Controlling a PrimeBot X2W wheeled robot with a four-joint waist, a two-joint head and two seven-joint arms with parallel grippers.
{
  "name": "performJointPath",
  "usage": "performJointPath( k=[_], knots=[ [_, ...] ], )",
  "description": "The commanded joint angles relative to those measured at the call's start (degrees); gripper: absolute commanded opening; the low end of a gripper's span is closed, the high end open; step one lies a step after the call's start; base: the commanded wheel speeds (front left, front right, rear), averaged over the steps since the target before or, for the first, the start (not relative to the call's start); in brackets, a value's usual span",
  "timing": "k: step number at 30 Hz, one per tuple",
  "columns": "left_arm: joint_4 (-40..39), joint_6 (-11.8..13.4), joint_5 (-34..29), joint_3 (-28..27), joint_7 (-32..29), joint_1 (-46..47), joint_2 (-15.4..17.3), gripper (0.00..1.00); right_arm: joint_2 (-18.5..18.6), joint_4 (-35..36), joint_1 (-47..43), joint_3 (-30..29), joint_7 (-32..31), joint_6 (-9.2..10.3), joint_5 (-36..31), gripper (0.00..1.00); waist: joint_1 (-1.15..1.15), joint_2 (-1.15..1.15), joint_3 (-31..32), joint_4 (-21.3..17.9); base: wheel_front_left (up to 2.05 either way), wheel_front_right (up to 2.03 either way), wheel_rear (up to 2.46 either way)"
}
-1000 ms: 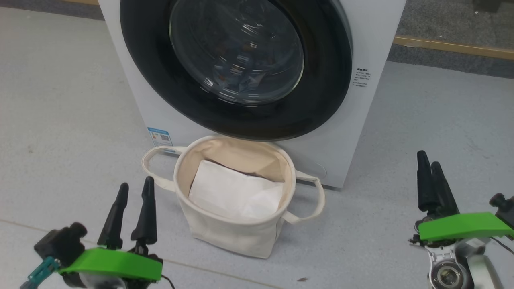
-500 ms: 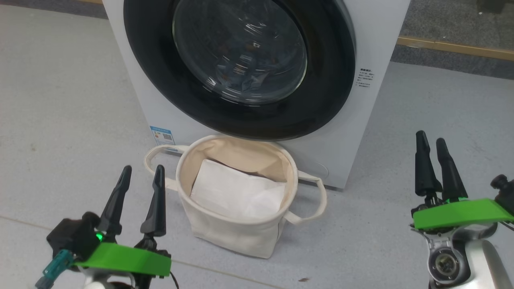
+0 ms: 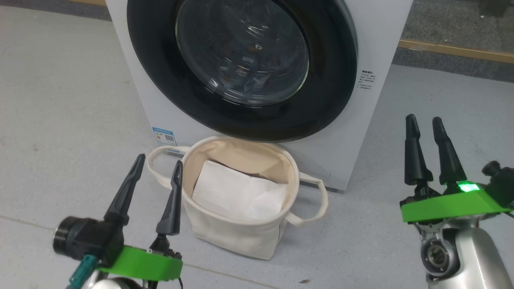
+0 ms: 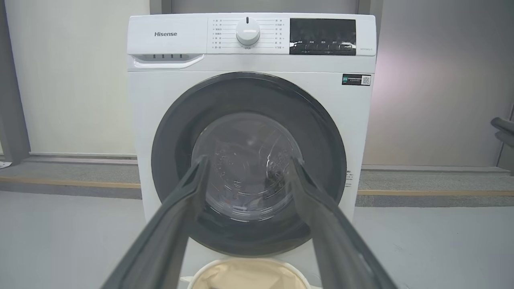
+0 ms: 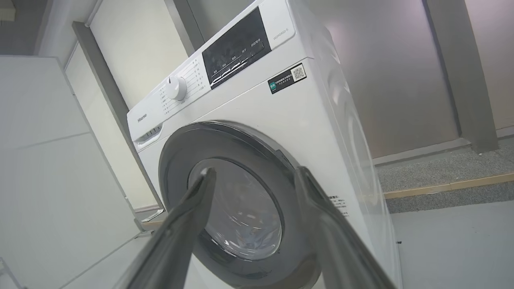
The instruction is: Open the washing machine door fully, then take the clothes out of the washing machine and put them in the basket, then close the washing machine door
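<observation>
My left pincer (image 3: 159, 159) hangs low, spread wide and empty, tilted up toward the washing machine door (image 3: 333, 80). The door sits shut on the washing machine (image 3: 377, 40), facing me. My right pincer (image 3: 423, 118) points forward, about level, also spread and empty, off the machine's right corner. The basket (image 3: 237, 237) stands mouth-up between both pincers, just below the door, holding a white sheet (image 3: 237, 192).

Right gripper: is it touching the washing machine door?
Apart. In the head view the open right gripper hangs off to the side, with bare floor showing between it and the washing machine door.
</observation>
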State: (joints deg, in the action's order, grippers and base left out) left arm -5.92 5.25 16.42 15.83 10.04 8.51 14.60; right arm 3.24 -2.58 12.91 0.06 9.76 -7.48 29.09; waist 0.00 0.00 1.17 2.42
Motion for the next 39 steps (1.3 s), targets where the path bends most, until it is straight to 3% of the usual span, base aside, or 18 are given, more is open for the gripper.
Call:
performJointPath(
  k=[1, 9, 16, 23, 30, 35, 39],
  knots=[
    [-2.52, 0.65, -2.30, -0.95, 0.86, 3.52, 1.72, 1.00, 0.53, 2.49, 3.29, 1.86, 1.12, -0.01, -2.18, 1.00, 0.00, 0.00, 0.01, -0.01, 0.00, 0.00, 0.00],
    [2.80, 1.62, -2.85, 0.47, 2.20, 2.71, 0.66, 1.00, 0.26, -1.07, 2.67, 4.44, 2.46, -0.01, -7.26, 1.00, 0.00, 0.00, 0.02, 0.03, 0.00, 0.00, 0.00],
    [8.85, 1.96, -0.99, 0.04, 3.37, 2.49, -2.62, 1.00, -0.13, -7.57, 2.52, 5.30, 3.27, -0.01, -8.89, 1.00, 0.00, 0.00, -0.21, 0.36, 0.00, 0.00, 0.00],
    [11.91, 0.88, 2.02, -2.07, 4.54, 1.36, -6.65, 1.00, -0.31, -9.52, 1.87, 6.18, 4.74, -0.01, -10.00, 1.00, 0.00, 0.00, -0.42, 0.77, 0.00, 0.00, 0.00],
    [13.58, 0.39, 2.11, -4.07, 4.96, 0.88, -8.48, 1.00, -0.34, -6.92, -0.10, 5.53, 5.22, -0.01, -4.83, 1.00, 0.00, 0.00, -0.29, 1.00, 0.00, 0.00, 0.00],
    [14.51, -0.84, 2.36, -5.26, 4.96, 0.31, -9.65, 1.00, -0.35, -9.80, -1.68, 3.61, 5.23, -0.01, 1.71, 1.00, 0.00, 0.00, -0.01, 0.98, 0.00, 0.00, 0.00],
    [16.13, -2.15, 2.15, -5.69, 4.96, -0.24, -10.38, 1.00, -0.35, -13.50, -0.86, 3.61, 5.23, -0.01, -0.16, 1.00, 0.00, 0.00, 0.10, 0.70, 0.00, 0.00, 0.00]
  ],
)
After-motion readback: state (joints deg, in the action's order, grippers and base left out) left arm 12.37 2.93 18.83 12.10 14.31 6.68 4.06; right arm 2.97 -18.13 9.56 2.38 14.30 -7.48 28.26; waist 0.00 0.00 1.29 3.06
